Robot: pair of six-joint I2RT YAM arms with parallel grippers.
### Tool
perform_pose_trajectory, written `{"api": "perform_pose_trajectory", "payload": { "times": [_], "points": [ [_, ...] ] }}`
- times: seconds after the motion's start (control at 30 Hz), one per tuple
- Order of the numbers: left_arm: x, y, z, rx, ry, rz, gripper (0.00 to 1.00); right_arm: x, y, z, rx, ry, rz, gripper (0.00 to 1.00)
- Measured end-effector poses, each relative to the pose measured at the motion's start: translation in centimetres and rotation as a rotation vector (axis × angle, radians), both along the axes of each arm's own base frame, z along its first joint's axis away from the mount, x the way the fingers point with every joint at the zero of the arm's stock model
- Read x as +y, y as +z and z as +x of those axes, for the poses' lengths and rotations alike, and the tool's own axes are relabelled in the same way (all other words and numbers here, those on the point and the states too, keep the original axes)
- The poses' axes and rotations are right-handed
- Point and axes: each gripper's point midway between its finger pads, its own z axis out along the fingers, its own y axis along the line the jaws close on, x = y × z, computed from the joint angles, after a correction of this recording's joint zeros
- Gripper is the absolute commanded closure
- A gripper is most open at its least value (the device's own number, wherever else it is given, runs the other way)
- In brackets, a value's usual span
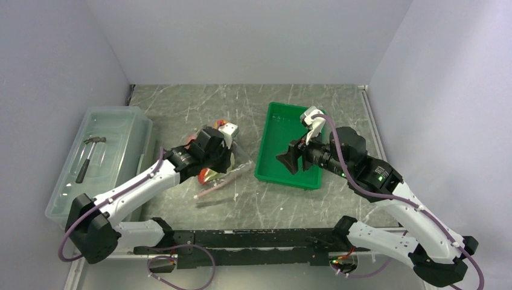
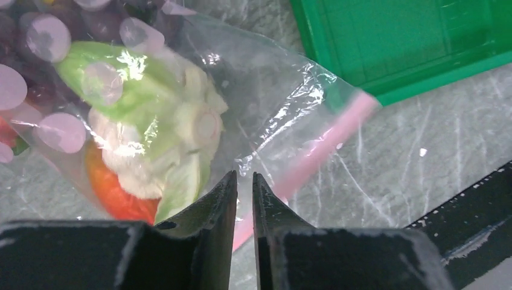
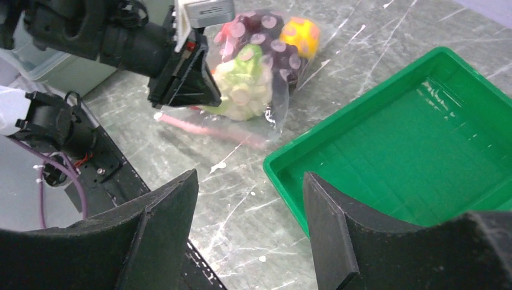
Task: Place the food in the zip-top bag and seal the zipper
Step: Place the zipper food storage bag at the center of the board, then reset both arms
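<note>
Left claw (image 2: 244, 178) ajar at zipper (image 2: 329, 139), food (image 2: 145, 109) inside bag (image 2: 272, 90)

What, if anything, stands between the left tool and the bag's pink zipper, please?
Nothing visible does. The left tool is right at the zipper of the zip-top bag, its jaws narrowly parted, and the pink strip passes just behind its fingertips.
</note>
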Motion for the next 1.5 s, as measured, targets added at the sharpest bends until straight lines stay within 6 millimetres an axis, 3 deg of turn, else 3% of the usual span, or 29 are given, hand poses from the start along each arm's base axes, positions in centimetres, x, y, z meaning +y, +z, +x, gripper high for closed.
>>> {"api": "perform_pose_trajectory", "payload": {
  "times": [0.07,0.3,0.53,0.57,0.6,0.63,0.67,0.77,1.13,1.5],
  "points": [
    [-0.4,0.4,-0.5,-0.008,-0.011,-0.019,0.73,0.0,0.0,0.2,-0.001,-0.011,0.004,0.30],
    [-1.4,1.6,-2.0,-0.028,-0.045,-0.069,0.69,-0.1,-0.9,0.7,0.007,-0.044,0.004,0.27],
    [-1.0,5.8,-2.4,-0.121,-0.043,-0.138,0.56,-0.9,-1.4,1.2,0.009,-0.109,0.012,0.18],
    [-0.9,6.6,-2.3,-0.138,-0.041,-0.147,0.48,-1.1,-1.3,1.3,0.008,-0.120,0.018,0.16],
    [-0.9,7.3,-2.2,-0.153,-0.039,-0.152,0.34,-1.2,-1.2,1.4,0.007,-0.129,0.022,0.15],
    [-0.8,8.0,-2.2,-0.167,-0.038,-0.156,0.09,-1.2,-1.1,1.5,0.008,-0.138,0.027,0.13],
    [-0.7,8.6,-2.1,-0.179,-0.040,-0.156,0.01,-1.3,-1.1,1.6,0.008,-0.145,0.030,0.09],
    [-0.5,9.8,-1.9,-0.206,-0.039,-0.153,0.00,-1.4,-1.5,1.8,0.019,-0.169,0.034,0.00],
    [1.0,9.6,-2.3,-0.199,-0.017,-0.098,0.00,-2.0,-4.7,2.4,0.085,-0.252,0.015,0.00],
    [2.3,11.7,-2.5,-0.275,0.009,-0.124,0.00,-2.9,-8.2,2.5,0.169,-0.349,0.019,0.00]
  ]
}}
